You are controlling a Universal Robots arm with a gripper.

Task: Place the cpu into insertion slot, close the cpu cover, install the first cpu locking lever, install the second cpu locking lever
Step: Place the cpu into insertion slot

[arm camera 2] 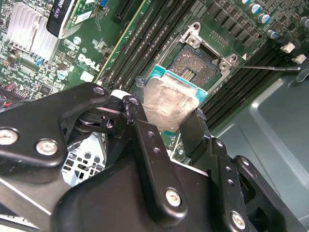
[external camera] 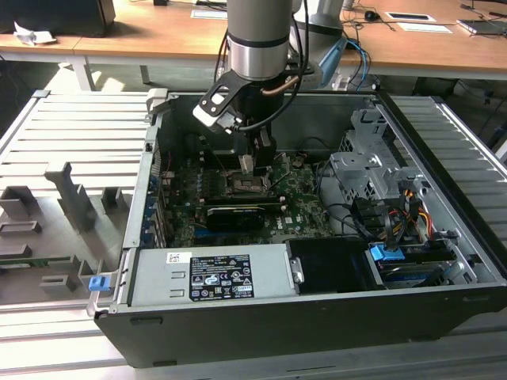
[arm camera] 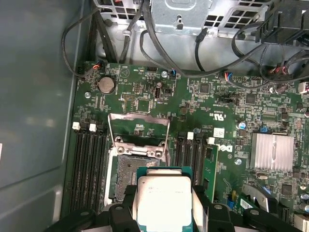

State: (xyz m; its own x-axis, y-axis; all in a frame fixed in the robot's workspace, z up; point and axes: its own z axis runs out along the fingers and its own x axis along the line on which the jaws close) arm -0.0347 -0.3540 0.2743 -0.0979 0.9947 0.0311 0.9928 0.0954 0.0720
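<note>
End effector: we see the end effector (external camera: 248, 161) (arm camera 2: 166, 110) (arm camera: 164, 205) low inside the open computer case (external camera: 444, 237), its two black fingers (arm camera 2: 142, 121) pinching the cpu by opposite edges.
Cpu: the cpu (arm camera 2: 169, 99) (arm camera: 163, 198) is silvery side up, held above the green circuit board (arm camera: 227, 101). In both wrist views it overlaps one edge of the insertion slot and is not seated in it.
Insertion slot: the insertion slot (external camera: 250, 187) (arm camera 2: 195, 65) (arm camera: 131, 166) lies bare, and we can see its dark contact field.
Cpu cover: the cpu cover (arm camera: 139, 116) stands swung up from the slot's far edge, with the board showing through its cut-out.
Memory slots: long black memory slots (arm camera: 89, 164) run along both flanks of the socket.
Exterior view: from the slot, a long black card (external camera: 236, 215) sits just at 6 o'clock, the grey power supply box (external camera: 214, 273) is further at 6 o'clock, and the metal drive cage (external camera: 372, 170) is at 3 o'clock.
Desk: the case rests on a ribbed grey desk (external camera: 79, 134).
</note>
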